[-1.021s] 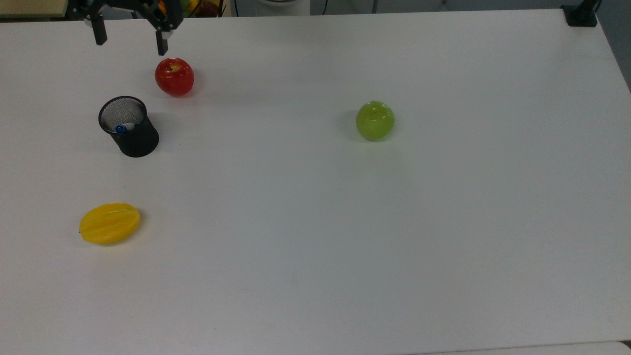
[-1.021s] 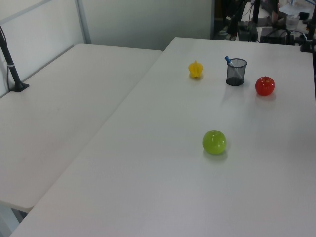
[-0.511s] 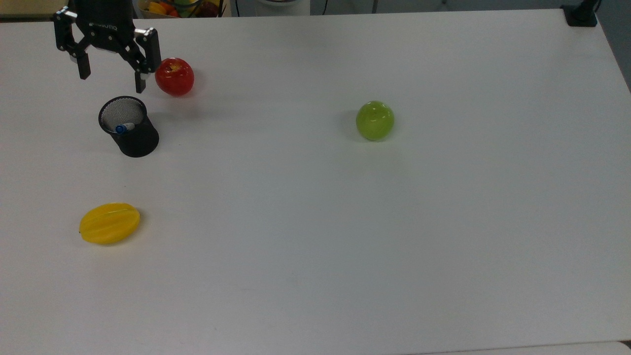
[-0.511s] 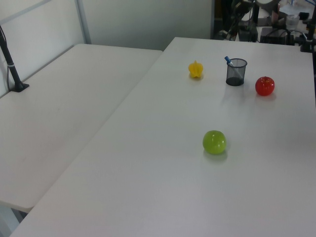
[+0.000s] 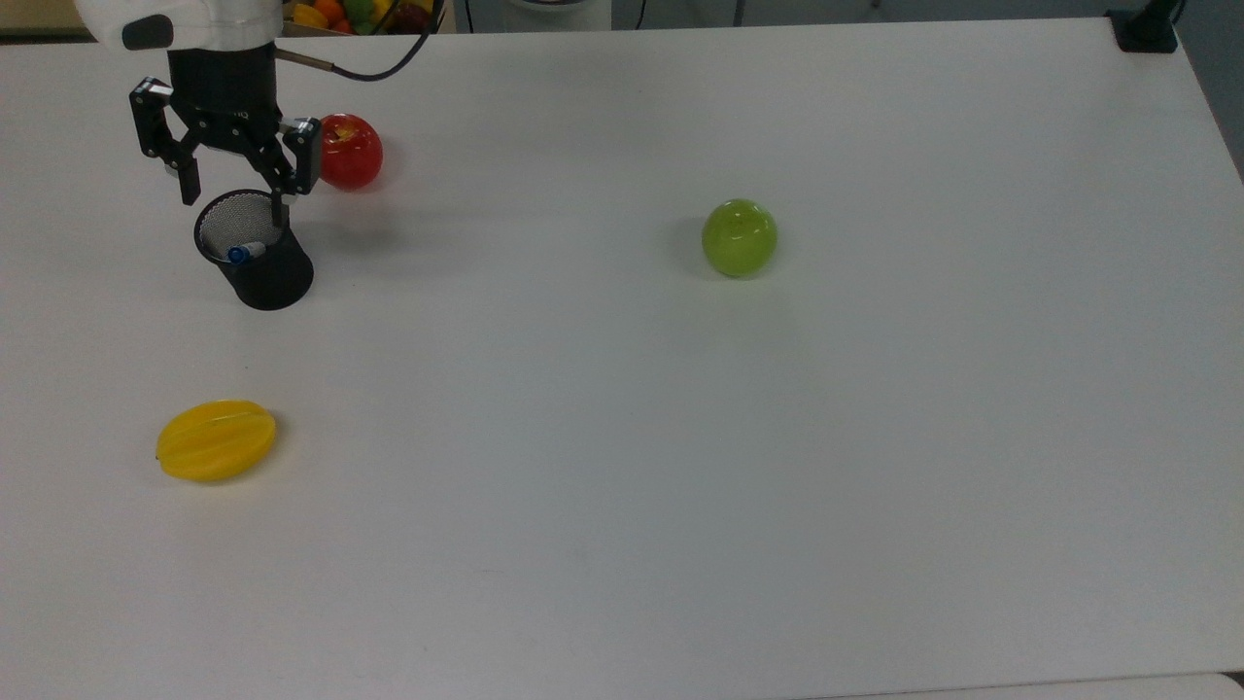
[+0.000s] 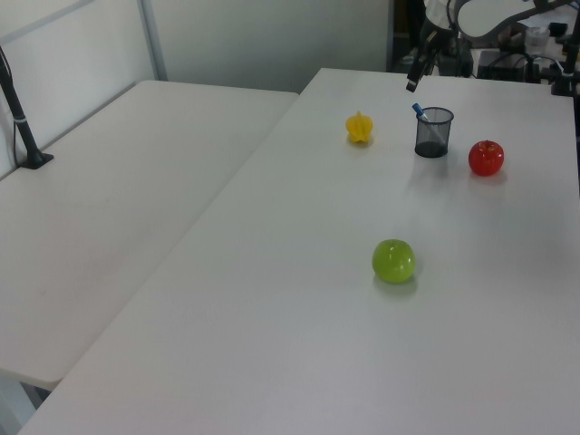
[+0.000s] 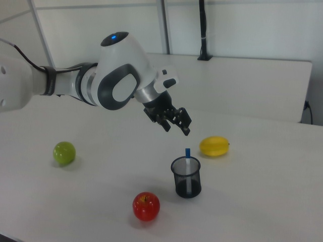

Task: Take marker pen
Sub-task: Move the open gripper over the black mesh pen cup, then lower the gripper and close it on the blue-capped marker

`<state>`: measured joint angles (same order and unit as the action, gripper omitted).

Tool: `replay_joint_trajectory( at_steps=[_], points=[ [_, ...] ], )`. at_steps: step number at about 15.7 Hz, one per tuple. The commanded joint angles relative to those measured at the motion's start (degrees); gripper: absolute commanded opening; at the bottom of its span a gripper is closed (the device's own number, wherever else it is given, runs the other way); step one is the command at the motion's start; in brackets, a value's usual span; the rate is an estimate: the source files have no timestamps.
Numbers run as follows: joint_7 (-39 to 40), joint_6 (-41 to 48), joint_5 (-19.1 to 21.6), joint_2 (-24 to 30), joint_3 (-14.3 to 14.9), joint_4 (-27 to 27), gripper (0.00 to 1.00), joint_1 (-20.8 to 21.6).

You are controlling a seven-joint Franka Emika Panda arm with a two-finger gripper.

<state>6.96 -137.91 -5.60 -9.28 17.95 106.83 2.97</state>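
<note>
The marker pen (image 5: 243,253) stands tilted inside a black mesh cup (image 5: 273,282), its blue cap leaning on the rim. In the right view the marker pen (image 7: 187,154) pokes blue cap up out of the cup (image 7: 186,184). In the left view the marker pen (image 6: 419,111) shows at the cup's (image 6: 433,136) rim. My gripper (image 5: 234,209) hangs open above the cup, fingers spread about as wide as its mouth and holding nothing. The right view puts the gripper (image 7: 177,130) a little above the pen's cap, not touching it.
A red apple (image 5: 348,151) lies just beyond the cup, well below the fingers. A yellow fruit (image 5: 216,439) sits nearer the front in the top view's left. A green apple (image 5: 740,237) rests mid-table. The white table (image 5: 680,467) is wide and open to the top view's right.
The gripper has come in from the table's far edge and now hangs over the cup, still open. The pen, the cup and the fruits have not moved.
</note>
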Motion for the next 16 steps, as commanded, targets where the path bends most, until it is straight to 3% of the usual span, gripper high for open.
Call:
replay_joint_trajectory(
  at_steps=[1,10,13,16],
  points=[
    [2.7,-4.3,-0.8,-2.0,0.1,1.5,0.69,-0.2],
    [4.5,-8.8,-3.5,-4.3,0.1,3.9,0.60,-1.3],
    [4.7,-8.8,-4.0,-4.6,0.1,3.9,0.45,-1.6],
    [4.3,-8.8,-4.0,-5.1,0.1,3.9,0.22,-1.9]
  ],
)
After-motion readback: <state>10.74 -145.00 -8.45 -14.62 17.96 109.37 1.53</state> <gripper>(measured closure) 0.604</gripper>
